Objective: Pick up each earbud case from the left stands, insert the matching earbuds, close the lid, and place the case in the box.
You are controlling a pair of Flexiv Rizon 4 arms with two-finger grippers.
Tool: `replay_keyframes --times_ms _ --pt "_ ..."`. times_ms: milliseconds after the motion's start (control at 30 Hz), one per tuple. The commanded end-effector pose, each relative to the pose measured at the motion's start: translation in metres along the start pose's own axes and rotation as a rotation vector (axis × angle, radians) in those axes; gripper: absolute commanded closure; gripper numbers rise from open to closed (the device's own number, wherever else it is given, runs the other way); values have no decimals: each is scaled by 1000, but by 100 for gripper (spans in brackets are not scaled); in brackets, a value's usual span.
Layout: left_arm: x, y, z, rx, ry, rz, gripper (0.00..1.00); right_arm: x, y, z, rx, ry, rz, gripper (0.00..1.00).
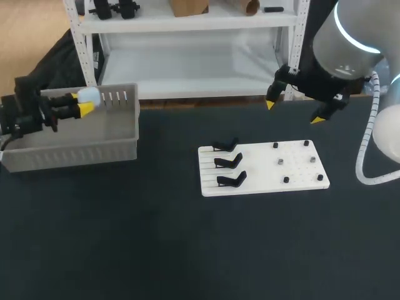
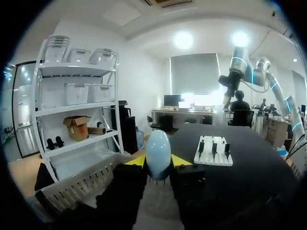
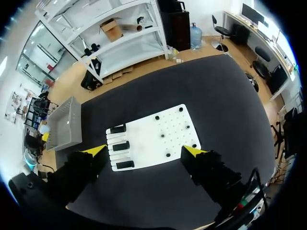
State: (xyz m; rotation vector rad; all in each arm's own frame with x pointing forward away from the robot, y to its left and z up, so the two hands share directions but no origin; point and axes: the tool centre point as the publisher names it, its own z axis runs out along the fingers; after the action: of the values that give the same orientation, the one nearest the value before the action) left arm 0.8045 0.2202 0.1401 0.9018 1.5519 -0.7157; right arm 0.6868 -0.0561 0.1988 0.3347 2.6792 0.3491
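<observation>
Left wrist view, earbud case [image 2: 158, 154], pale-blue, egg-shaped

One white board [image 1: 259, 170] on the worktop [image 1: 125, 237] carries three black stands [image 1: 226, 145] [image 1: 229, 162] [image 1: 232, 180] and six small pegs [image 1: 280, 160]. There is one grey box [image 1: 75, 152], one pale earbud case [image 1: 89, 95], and two claws: the left claw [image 1: 81, 103] and the right claw [image 1: 294, 112].

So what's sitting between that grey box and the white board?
Nothing: in the head view only bare dark table separates the grey box from the white board.
</observation>
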Motion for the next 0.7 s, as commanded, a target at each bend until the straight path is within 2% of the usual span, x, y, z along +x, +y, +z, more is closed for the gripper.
replay_keyframes --times_ms 33,200,367,400,433,500,700 --pt "12 39 8 47 21 -1 100 3 -2 -1 -1 -9 2 0" --pt "19 61 5 45 37 -11 100 3 -2 -1 -1 -9 2 0" --pt "16 67 3 64 66 8 98 3 -2 -1 -1 -9 2 0" --pt "15 67 2 71 75 13 85 3 -2 -1 -1 -9 2 0" --pt "14 67 1 71 77 15 60 3 -2 -1 -1 -9 2 0" --pt "13 66 -1 68 86 21 0 3 -2 -1 -1 -9 2 0" --pt "5 53 -12 78 79 57 0 3 -2 -1 -1 -9 2 0"
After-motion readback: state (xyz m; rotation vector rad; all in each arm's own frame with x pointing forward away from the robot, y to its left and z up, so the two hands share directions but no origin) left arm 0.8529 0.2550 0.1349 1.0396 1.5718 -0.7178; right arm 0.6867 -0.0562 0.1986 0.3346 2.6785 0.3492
